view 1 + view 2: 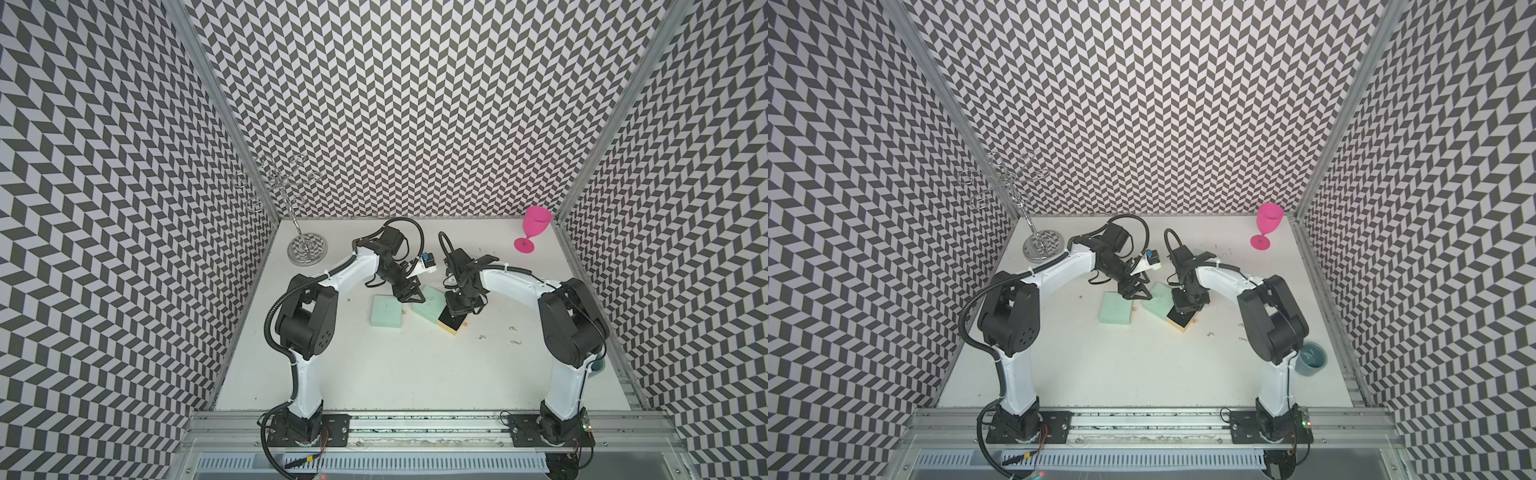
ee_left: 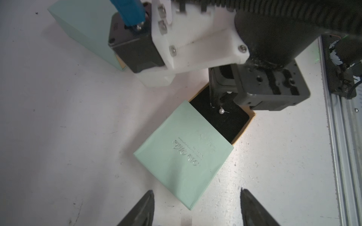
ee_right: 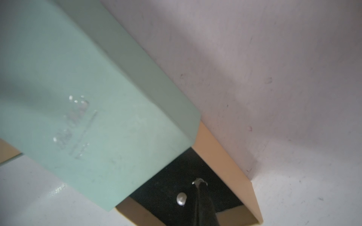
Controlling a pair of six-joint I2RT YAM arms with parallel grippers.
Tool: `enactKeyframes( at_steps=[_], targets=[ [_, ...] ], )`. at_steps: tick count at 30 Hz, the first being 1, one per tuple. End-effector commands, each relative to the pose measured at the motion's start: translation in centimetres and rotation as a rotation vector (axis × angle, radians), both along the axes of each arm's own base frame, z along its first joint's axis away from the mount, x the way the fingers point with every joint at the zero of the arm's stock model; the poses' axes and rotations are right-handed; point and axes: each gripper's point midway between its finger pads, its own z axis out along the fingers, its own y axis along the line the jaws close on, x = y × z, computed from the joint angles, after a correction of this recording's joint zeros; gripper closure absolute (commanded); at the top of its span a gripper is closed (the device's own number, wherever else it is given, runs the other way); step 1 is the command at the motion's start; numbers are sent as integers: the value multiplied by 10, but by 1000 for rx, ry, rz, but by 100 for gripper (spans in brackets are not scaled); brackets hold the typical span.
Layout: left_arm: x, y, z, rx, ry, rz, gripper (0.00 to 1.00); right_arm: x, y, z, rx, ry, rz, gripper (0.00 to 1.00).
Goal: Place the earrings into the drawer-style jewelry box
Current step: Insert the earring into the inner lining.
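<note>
The silvery earring (image 3: 199,182) sits pinched at the very tip of the right gripper (image 3: 200,188), whose jaws are fully closed on it just above the black lining of the open drawer (image 3: 221,154). A pearl earring (image 2: 221,111) already lies on that lining, just beside the tip.

The likeliest slip is at release. So small a piece may cling to a finger and ride back out, or bounce off the lining and over the low tan wall. A push down with the tip could also knock the pearl or slide the light box.

The mint sleeve (image 2: 182,156) is not clamped. The left gripper (image 2: 195,197) hangs over its far left corner, jaws about half apart and holding nothing.

More loose earrings (image 1: 482,337) wait on the table (image 1: 374,374) to the near right. A second mint box (image 1: 387,312) lies to the left.
</note>
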Motion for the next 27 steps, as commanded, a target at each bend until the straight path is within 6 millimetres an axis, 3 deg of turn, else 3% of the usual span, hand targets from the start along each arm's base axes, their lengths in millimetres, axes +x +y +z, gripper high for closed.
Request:
enactKeyframes(
  at_steps=[1,13,18,27],
  targets=[
    [-6,-4,-3,-17,3,-28,30,4,3,-6,-9,-9,19,96],
    [-10,-5,-14,-8,21,-29,30,-1,6,-16,14,12,33,96],
    [-10,-5,-15,-8,19,-28,30,0,4,-18,-6,9,38,91],
    [-5,-5,-12,-13,7,-25,30,23,2,33,-10,-126,7,88]
  ],
)
